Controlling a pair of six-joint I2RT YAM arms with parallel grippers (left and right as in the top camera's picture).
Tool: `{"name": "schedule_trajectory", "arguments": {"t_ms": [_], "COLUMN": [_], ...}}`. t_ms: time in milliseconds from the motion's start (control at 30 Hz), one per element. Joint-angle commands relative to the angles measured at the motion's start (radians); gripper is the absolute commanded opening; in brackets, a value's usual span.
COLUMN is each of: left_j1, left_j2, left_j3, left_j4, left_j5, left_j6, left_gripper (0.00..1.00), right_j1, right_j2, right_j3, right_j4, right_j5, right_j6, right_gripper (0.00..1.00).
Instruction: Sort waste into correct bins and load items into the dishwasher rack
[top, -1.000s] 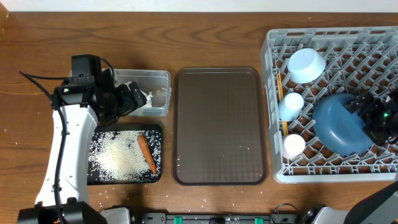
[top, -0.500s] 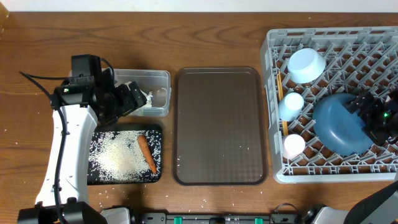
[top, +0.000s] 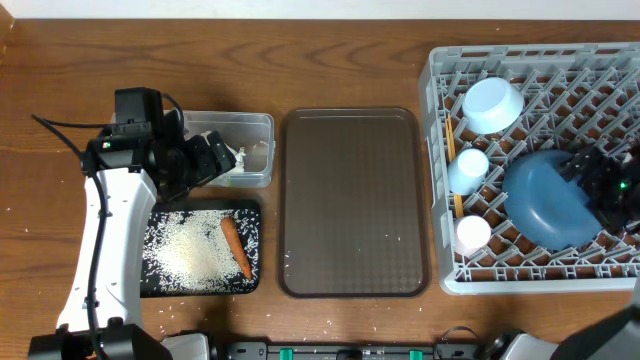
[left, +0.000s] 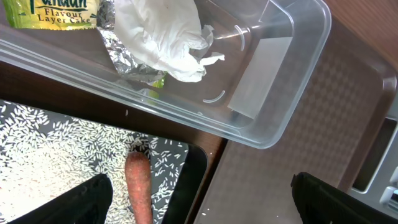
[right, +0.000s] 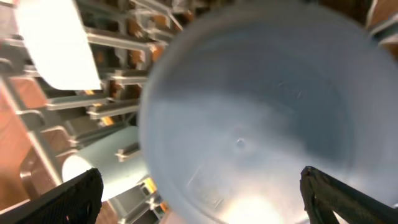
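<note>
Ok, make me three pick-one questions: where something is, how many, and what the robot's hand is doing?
1. Where is the small orange carrot?
A) in the clear plastic tub
B) on the shallow black rectangular tray
C) on the big brown tray

2. How many small cups sit in the grey plastic dishwasher rack?
A) one
B) two
C) four

3. How is the left gripper?
A) open, holding nothing
B) shut on the carrot
C) shut on a tissue

Answers:
1 B, it lies among the white rice grains.
2 B, a small light-blue cup and a small white cup.
3 A, its fingers stand wide apart.
</note>
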Motion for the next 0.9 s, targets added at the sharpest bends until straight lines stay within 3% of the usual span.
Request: {"name": "schedule_trajectory", "arguments": {"t_ms": [0,233,667,867], "left_j1": [0.004,0.004,0.004,0.004], "left_j2": [0.000,0.000,0.000,0.000], "left_j3": [0.005,0.005,0.005,0.005], "left_j4": [-0.003,-0.003,-0.003,-0.003], "left_j5": [-0.010,-0.010,-0.010,-0.010], "left_j6": [0.010,0.010,0.010,0.010], "left_gripper": [0.94,0.94,0.94,0.94], "right_j1": [0.013,0.086,0.449,0.527], "right_j2": [-0.113,-0.316,-0.614,-0.722], "right_j3": [0.010,0.010,0.010,0.010], "right_j4": [-0.001,-0.001,-0.005,-0.006], "right_j5": [-0.008,-0.007,-0.008,-0.008], "right_j6": [-0.003,-0.003,-0.003,-0.003], "right_gripper": [0.99,0.99,0.99,0.99]}}
